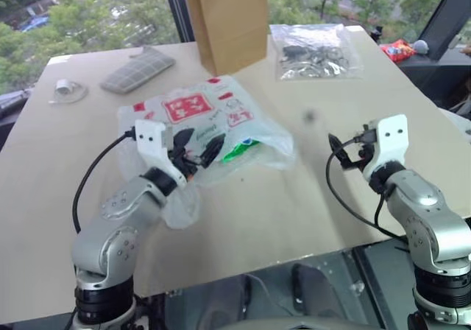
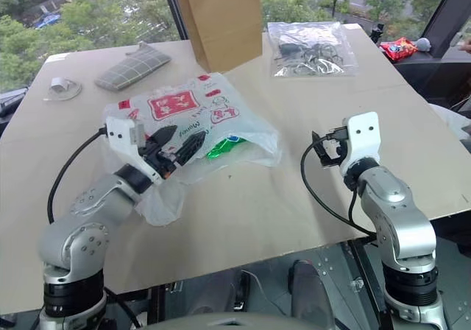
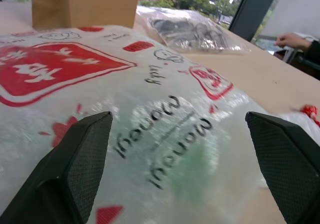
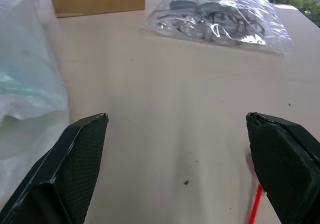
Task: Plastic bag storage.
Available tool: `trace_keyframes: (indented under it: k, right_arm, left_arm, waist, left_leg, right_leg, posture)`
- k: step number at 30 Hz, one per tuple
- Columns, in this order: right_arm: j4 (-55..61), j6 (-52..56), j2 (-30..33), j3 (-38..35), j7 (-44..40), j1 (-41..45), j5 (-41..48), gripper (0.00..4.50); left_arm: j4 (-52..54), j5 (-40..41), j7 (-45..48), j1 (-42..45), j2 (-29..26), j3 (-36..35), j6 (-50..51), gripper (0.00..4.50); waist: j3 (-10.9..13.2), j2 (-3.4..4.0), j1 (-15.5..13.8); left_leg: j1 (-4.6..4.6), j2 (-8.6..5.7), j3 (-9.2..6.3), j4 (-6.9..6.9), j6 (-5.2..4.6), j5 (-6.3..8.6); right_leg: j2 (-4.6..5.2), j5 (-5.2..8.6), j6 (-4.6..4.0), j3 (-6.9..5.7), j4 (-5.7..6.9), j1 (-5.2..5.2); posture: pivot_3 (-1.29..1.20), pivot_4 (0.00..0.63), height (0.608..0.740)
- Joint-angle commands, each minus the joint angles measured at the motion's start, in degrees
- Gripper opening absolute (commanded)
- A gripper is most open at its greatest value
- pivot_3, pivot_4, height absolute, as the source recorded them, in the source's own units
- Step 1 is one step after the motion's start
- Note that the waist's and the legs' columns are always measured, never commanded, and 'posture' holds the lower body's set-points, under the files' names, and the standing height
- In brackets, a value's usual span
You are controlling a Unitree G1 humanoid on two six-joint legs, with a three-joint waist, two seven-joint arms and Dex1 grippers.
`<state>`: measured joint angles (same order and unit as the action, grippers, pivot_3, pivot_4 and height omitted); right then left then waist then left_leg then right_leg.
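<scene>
Both grippers, left (image 2: 175, 143) and right (image 2: 321, 150), we find spread wide, gripping nothing; the plastic bag (image 2: 193, 109) lies on the table (image 2: 309, 197).

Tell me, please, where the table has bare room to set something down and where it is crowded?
Bare: the stretch between the plastic bag and the right gripper, under the clear bag of dark items; also the near left area beside the left gripper. Crowded: the far edge, with the brown paper bag, grey mitt and tape holder.
</scene>
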<state>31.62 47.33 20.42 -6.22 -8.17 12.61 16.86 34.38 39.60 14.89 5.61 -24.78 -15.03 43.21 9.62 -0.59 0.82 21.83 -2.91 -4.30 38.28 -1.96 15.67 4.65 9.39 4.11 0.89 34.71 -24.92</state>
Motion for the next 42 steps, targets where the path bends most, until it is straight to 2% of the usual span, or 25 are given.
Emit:
trace_keyframes:
  k: [1, 4, 10, 13, 14, 16, 20, 21, 24, 28, 31, 34, 36, 39, 41, 42]
  right_arm:
    - [-4.34, 2.05, 1.31, -3.66, 0.14, 1.67, -0.16, 4.5]
    - [-12.85, 0.17, 1.02, -3.66, -0.81, 5.56, -0.45, 4.5]
    - [-38.66, -7.11, -0.34, -3.9, 0.35, 15.92, -3.68, 4.5]
    - [-44.88, -6.79, 0.34, -3.9, -1.3, 18.52, -3.61, 3.77]
    - [-44.73, -6.42, 0.55, -3.82, -1.63, 18.5, -3.55, 3.1]
    - [-44.2, -6.13, 0.74, -3.75, -1.95, 18.24, -3.58, 2.34]
    - [-41.4, -8.04, 1.7, -3.78, -3.46, 16.36, -3.83, 0.42]
    - [-37.77, -7.79, 2.09, -4.25, -5.21, 14.89, -2.34, 0.03]
    - [-21.98, -3.42, 6.16, -3.35, -12.82, 7.85, 2.95, 0.03]
    - [-3.8, 4.59, 10.59, -3.94, -19.47, 0.16, 12.7, 0.03]
    - [6.26, 8.67, 11.22, -1.05, -20.49, -1.29, 17.6, 0.03]
    - [8.68, 11.08, 8.06, 3.91, -17.23, 1.36, 18.15, 0.0]
    - [8.38, 11.16, 7.32, 7.0, -16.61, 2.59, 17.11, 0.0]
    - [6.58, 9.69, 6.85, 11.8, -16.21, 4.26, 14.59, 0.0]
    - [5.04, 8.63, 6.17, 14.18, -16.05, 5.5, 13.23, 0.0]
    - [4.19, 7.86, 6.06, 15.8, -16.45, 6.23, 12.35, 0.0]
  left_arm:
    - [3.06, 0.56, 2.87, -0.39, -3.84, -1.61, -0.46, 4.41]
    - [1.42, -1.37, 3.94, 1.0, -7.05, -0.13, -0.49, 4.41]
    - [0.47, -2.61, 6.89, 2.9, -11.55, 0.4, -0.54, 4.41]
    - [1.16, -1.81, 7.8, 3.75, -13.6, -1.16, 0.36, 4.5]
    - [1.29, -2.03, 8.33, 3.57, -14.57, -1.25, 0.43, 4.5]
    - [1.34, -2.49, 9.2, 3.18, -15.8, -1.29, 0.21, 4.5]
    - [1.55, -4.9, 12.06, 1.54, -18.28, 0.29, -1.83, 4.5]
    - [1.72, -5.84, 12.96, 1.04, -19.04, 1.2, -2.27, 4.5]
    - [0.93, -11.99, 16.32, 0.03, -22.59, 5.88, -6.46, 4.5]
    - [-1.89, -18.89, 17.97, -0.14, -24.58, 10.87, -10.93, 4.5]
    - [-5.47, -24.78, 16.38, 2.16, -24.08, 15.3, -12.92, 4.5]
    - [-8.55, -29.78, 16.36, 4.14, -23.19, 19.29, -15.68, 3.71]
    - [-10.34, -32.46, 16.43, 4.74, -22.73, 20.65, -17.77, 2.68]
    - [-13.03, -35.35, 15.83, 5.58, -21.7, 21.14, -20.78, 1.48]
    - [-13.78, -34.46, 15.31, 5.87, -19.76, 19.19, -21.28, 0.31]
    - [-13.69, -32.6, 14.99, 6.24, -18.31, 17.26, -20.61, 0.05]
  waist:
    - [0.02, 0.01, -0.16]
    - [0.03, 0.01, -0.11]
    - [0.05, 0.04, 0.29]
    - [0.05, 0.02, 0.21]
    - [0.05, 0.02, 0.19]
    - [0.05, 0.02, 0.21]
    - [0.05, 0.02, 0.21]
    - [0.05, 0.02, 0.2]
    - [0.14, 0.13, -0.07]
    - [0.24, 0.28, -0.17]
    - [0.32, 0.23, 0.09]
    - [0.38, 0.14, 0.23]
    - [0.38, 0.12, 0.09]
    - [0.41, 0.08, -0.13]
    - [0.42, 0.05, -0.21]
    - [0.42, 0.05, -0.21]
  left_leg:
    - [0.01, -0.01, -0.01, 0.0, -0.04, 0.02]
    - [-0.04, -0.02, 0.0, 0.04, -0.17, 0.09]
    - [-0.17, -0.03, 0.19, 0.02, -0.16, 0.07]
    - [-0.08, -0.02, 0.16, 0.01, 0.03, -0.04]
    - [-0.07, -0.02, 0.17, 0.01, 0.03, -0.04]
    - [-0.08, -0.01, 0.17, 0.01, 0.0, -0.02]
    - [-0.08, -0.01, 0.17, -0.01, -0.12, 0.05]
    - [-0.08, -0.01, 0.17, -0.02, -0.14, 0.06]
    - [-0.08, 0.01, 0.16, -0.02, -0.15, 0.07]
    - [0.03, 0.03, 0.05, -0.03, -0.18, 0.09]
    - [-0.02, 0.09, 0.15, -0.02, -0.2, 0.1]
    - [-0.11, 0.17, 0.12, 0.03, -0.2, 0.1]
    - [-0.09, 0.18, 0.13, 0.05, -0.19, 0.09]
    - [-0.05, 0.1, 0.11, 0.05, -0.19, 0.09]
    - [0.07, 0.07, 0.07, 0.05, -0.17, 0.08]
    - [0.14, 0.05, 0.06, 0.05, -0.16, 0.07]
  right_leg:
    - [0.01, 0.01, -0.02, -0.02, 0.04, -0.01]
    - [0.01, 0.1, -0.18, -0.05, 0.07, 0.04]
    - [-0.1, -0.01, -0.21, 0.07, 0.08, 0.08]
    - [-0.12, -0.09, -0.12, 0.08, 0.05, 0.0]
    - [-0.11, -0.1, -0.12, 0.09, 0.01, 0.01]
    - [-0.1, -0.1, -0.12, 0.11, -0.01, 0.02]
    - [-0.11, -0.09, -0.11, 0.1, -0.01, 0.02]
    - [-0.11, -0.09, -0.11, 0.1, 0.0, 0.02]
    - [-0.11, -0.09, -0.11, 0.09, 0.02, 0.02]
    - [-0.06, -0.08, -0.1, 0.02, -0.04, 0.0]
    - [-0.08, -0.05, -0.05, 0.06, -0.05, 0.0]
    - [-0.14, 0.1, 0.11, 0.01, 0.09, 0.01]
    - [-0.13, 0.14, 0.03, 0.02, 0.1, 0.01]
    - [-0.06, 0.01, 0.1, 0.02, 0.07, -0.01]
    - [-0.04, -0.09, -0.05, 0.0, 0.03, -0.09]
    - [-0.01, -0.09, -0.06, 0.0, 0.04, -0.17]
  posture:
    - [0.0, 0.15, 0.74]
    - [0.0, 0.15, 0.74]
    - [0.0, 0.15, 0.74]
    - [0.0, 0.15, 0.74]
    - [0.0, 0.15, 0.74]
    - [0.0, 0.15, 0.74]
    - [0.0, 0.15, 0.74]
    - [0.0, 0.15, 0.74]
    - [0.0, 0.15, 0.74]
    - [0.0, 0.15, 0.74]
    - [0.0, 0.15, 0.74]
    - [0.0, 0.15, 0.74]
    - [0.0, 0.15, 0.74]
    - [0.0, 0.15, 0.74]
    - [0.0, 0.15, 0.74]
    - [0.0, 0.15, 0.74]
